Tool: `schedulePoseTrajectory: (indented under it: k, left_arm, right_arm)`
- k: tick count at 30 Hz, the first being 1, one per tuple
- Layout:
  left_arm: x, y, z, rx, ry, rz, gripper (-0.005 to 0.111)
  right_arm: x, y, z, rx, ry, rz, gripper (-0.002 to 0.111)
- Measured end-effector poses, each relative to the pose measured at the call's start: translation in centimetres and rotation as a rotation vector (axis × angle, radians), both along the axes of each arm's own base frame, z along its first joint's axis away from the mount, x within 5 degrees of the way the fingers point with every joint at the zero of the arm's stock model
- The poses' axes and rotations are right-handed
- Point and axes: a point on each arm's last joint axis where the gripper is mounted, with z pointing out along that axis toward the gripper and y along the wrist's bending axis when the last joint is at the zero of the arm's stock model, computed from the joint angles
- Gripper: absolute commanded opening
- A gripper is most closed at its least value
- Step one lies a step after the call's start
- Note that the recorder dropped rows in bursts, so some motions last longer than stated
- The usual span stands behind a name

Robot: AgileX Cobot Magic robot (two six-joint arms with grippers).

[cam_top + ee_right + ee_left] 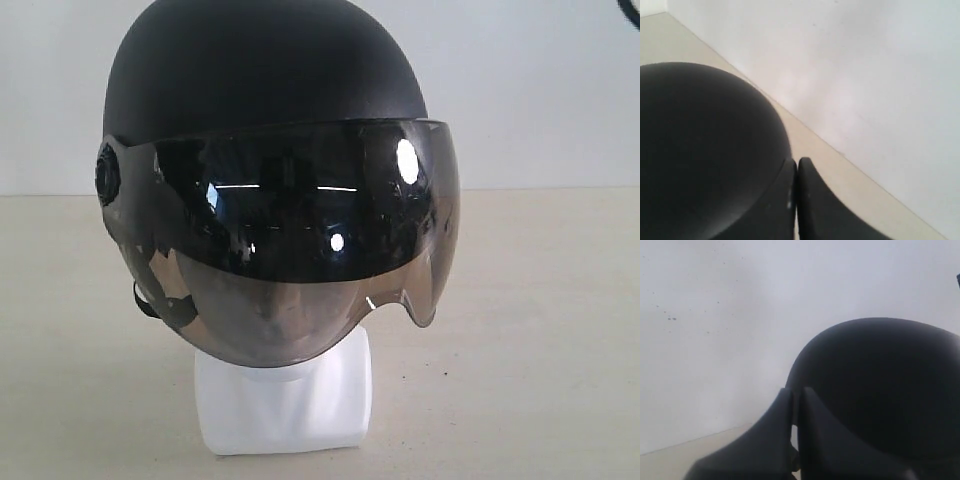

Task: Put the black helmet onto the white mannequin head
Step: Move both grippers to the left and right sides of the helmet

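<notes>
- Black helmet [260, 70] is sitting on the white mannequin head [285, 400], so you've got it right where the task wants it: shell over the crown, roughly upright, facing the exterior camera.
- Smoky visor [300, 230] is down over the face. You can just make out the moulded face through the lower, clearer part, and only the white neck and squarish base poke out underneath.
- You can see a dark strap [150, 300] hanging below the shell on the left of the exterior view, just under the round pivot knob [108, 175].
- The head's base rests on the pale table [540, 330] in front of a plain white wall [540, 90].
- Your left claw [796, 392] is clenched, fingers pressed together with nothing between them, and the helmet's dome is right behind it.
- Your right claw [796, 162] looks clenched too, also on nothing. It sits right at the edge of the dome, but I can't tell if it touches.
- Only a dark bit of your right claw shows up in the exterior view, at the top right corner.
</notes>
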Motion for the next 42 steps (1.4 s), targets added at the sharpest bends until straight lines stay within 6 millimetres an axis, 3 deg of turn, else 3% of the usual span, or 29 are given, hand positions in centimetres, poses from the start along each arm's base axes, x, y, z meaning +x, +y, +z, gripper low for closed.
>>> schedulePoseTrajectory:
  k: [11, 17, 23, 29, 36, 42]
  left_arm:
    - [1.1, -1.8, 0.3, 0.016, 0.051, -0.155, 0.004]
    - [1.0, -1.9, 0.5, 0.014, 0.045, -0.168, 0.004]
    - [0.7, -2.5, 2.7, -0.004, 0.006, -0.243, 0.004]
    - [1.0, -3.6, 2.5, -0.028, 0.074, -0.363, 0.004]
    - [-0.1, -4.0, 2.3, -0.056, 0.116, -0.453, 0.004]
    - [-2.1, -3.1, 0.5, -0.067, 0.121, -0.423, 0.004]
  right_arm:
    - [-0.8, -4.2, -0.2, -0.063, -0.018, -0.339, 0.0]
    - [-1.1, -8.7, -3.6, -0.006, 0.042, -0.504, 0.0]
    - [-0.5, -11.3, -8.2, 0.126, 0.13, -0.472, 0.0]
    - [0.8, -10.6, -12.6, 0.207, 0.251, -0.287, 0.0]
    - [2.7, -9.7, -14.8, 0.118, 0.264, -0.147, 0.0]
    - [3.0, -8.9, -15.4, 0.097, 0.275, -0.005, 0.0]
